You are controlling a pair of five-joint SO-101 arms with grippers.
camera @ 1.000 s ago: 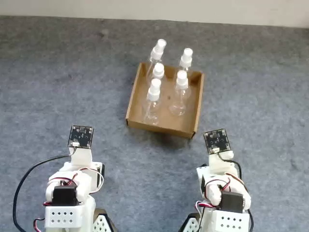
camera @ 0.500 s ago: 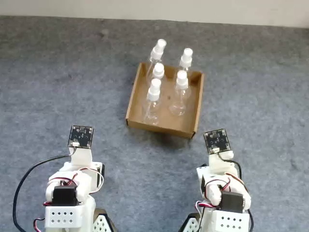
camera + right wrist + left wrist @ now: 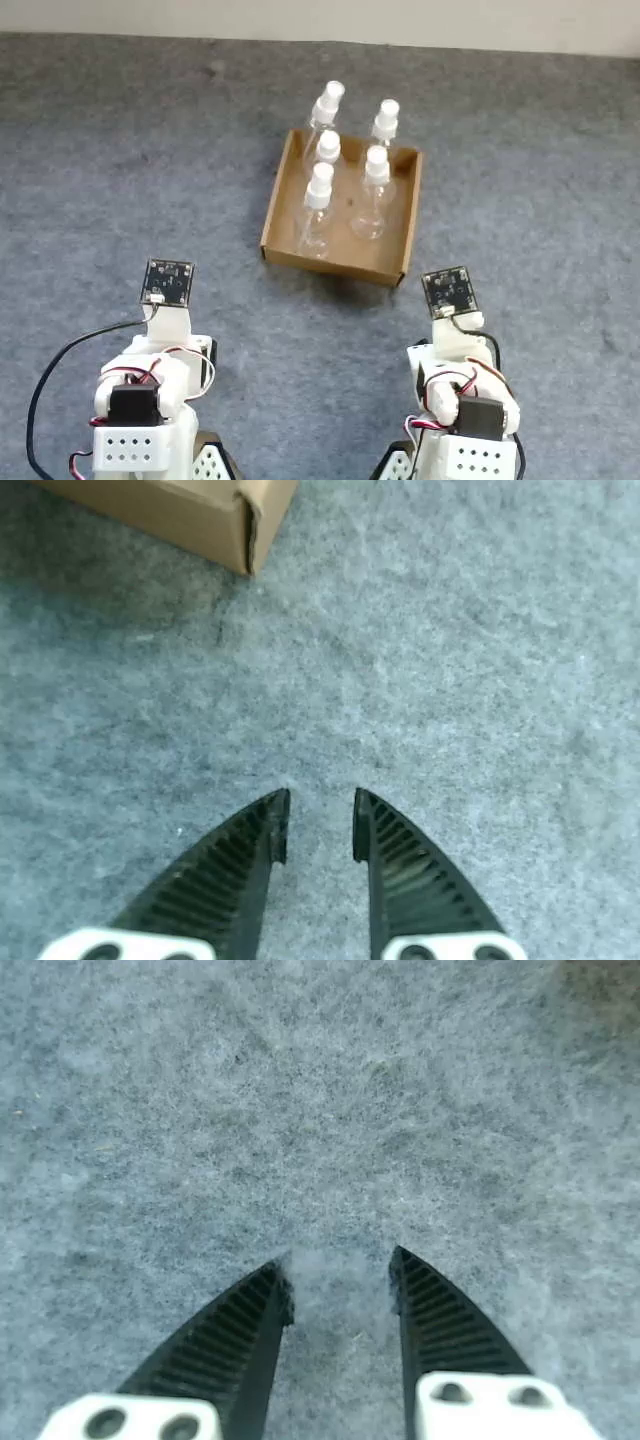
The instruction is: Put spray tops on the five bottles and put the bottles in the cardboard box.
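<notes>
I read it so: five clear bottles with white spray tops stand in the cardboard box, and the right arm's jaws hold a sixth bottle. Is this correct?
Not quite. The right arm's jaws hold nothing: the right wrist view shows them slightly apart over bare grey carpet. The five bottles with white spray tops do stand in the cardboard box.

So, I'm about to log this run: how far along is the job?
It looks finished. Five bottles, each with a white spray top, stand in the cardboard box. Nothing is in hand: the left gripper and right gripper are empty over the carpet. Nothing visible is left.
</notes>
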